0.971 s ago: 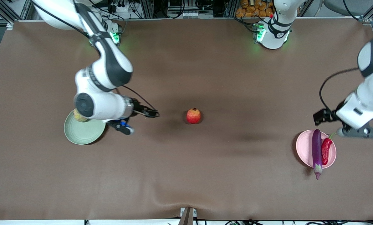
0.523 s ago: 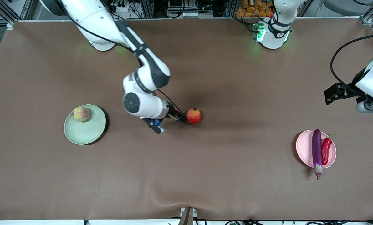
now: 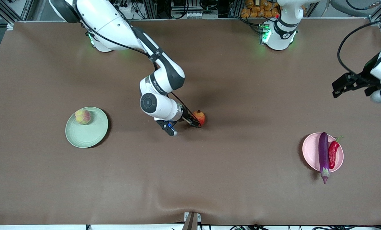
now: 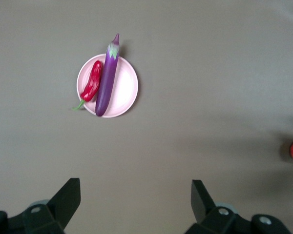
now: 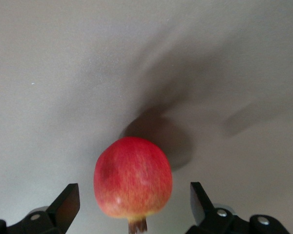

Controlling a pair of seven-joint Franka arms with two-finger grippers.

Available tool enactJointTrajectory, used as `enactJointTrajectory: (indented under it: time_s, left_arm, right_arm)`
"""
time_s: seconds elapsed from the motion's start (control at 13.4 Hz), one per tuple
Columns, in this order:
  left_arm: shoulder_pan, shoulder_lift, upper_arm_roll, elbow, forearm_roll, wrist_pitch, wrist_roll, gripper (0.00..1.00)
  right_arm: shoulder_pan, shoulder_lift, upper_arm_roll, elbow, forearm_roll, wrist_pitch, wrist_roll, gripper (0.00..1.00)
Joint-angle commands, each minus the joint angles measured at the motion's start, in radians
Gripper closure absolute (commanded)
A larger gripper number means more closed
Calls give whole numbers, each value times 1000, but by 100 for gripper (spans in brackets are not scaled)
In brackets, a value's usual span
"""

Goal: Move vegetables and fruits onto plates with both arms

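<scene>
The red pomegranate lies mid-table; in the right wrist view the pomegranate sits between my open fingers, with a gap on each side. My right gripper is down at it, open. The peach lies on the pale green plate toward the right arm's end. The purple eggplant and red chili pepper lie on the pale pink plate toward the left arm's end; the left wrist view shows the plate, eggplant and chili. My left gripper is open and empty, up in the air near the table's edge.
The brown cloth-covered table has a wrinkle near its front edge. The eggplant's stem end overhangs the pink plate's rim toward the front camera. The arm bases stand along the back edge.
My right gripper has moved from beside the green plate to the pomegranate, open around it. My left gripper has risen and pulled away from the pink plate.
</scene>
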Motion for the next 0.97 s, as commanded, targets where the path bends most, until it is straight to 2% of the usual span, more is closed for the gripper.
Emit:
enactJointTrajectory:
  time_s: [0.0,0.15,0.22,0.3,0.45,0.52,0.6,0.67,0.9]
  left_arm:
    - [-151,-125,172,-155,-54,15,-8,0]
    - [-165,-208,219,-288,-112,81,-8,0]
    - [-165,-234,217,-321,-111,104,-8,0]
    - [-159,-239,210,-315,-106,102,-5,0]
    - [-164,-222,210,-265,-96,87,-2,0]
    - [-159,-204,210,-240,-94,70,-2,0]
    - [-164,-199,210,-226,-94,44,-6,0]
    - [-165,-198,210,-223,-92,29,-8,0]
    - [-159,-201,210,-214,-86,-16,-5,0]
  right_arm:
    - [30,45,-16,50,11,19,9,0]
    - [52,49,-17,45,6,19,9,0]
    - [52,49,-16,47,11,19,9,20]
    - [52,49,-17,48,10,18,6,40]
    - [52,49,-17,48,-12,16,0,84]
    - [47,47,-17,48,-42,7,0,100]
    - [28,38,-19,50,-64,-8,-5,100]
    - [-9,24,-21,63,-79,-86,-15,100]
    - [-124,25,-19,258,-208,-445,-136,100]
